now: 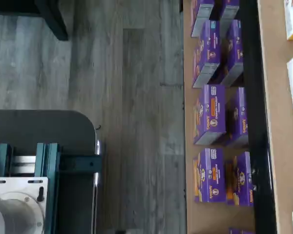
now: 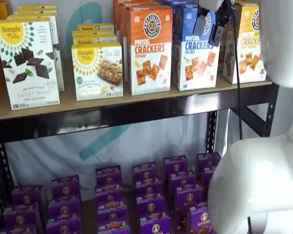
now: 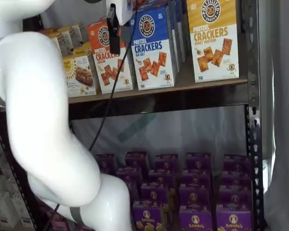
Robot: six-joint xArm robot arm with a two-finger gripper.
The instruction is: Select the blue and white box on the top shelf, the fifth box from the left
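One blue and white box (image 2: 195,51) stands on the top shelf (image 2: 136,113), behind two black fingers (image 2: 217,34) spread wide, holding nothing.

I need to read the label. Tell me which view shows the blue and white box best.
A shelf view shows the blue and white box best: its whole front is clear. In a shelf view, the tool covers part of the box. The wrist view misses it.

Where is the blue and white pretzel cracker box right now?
In both shelf views the blue and white box stands upright on the top shelf, between the orange cheddar box and the yellow-topped box.
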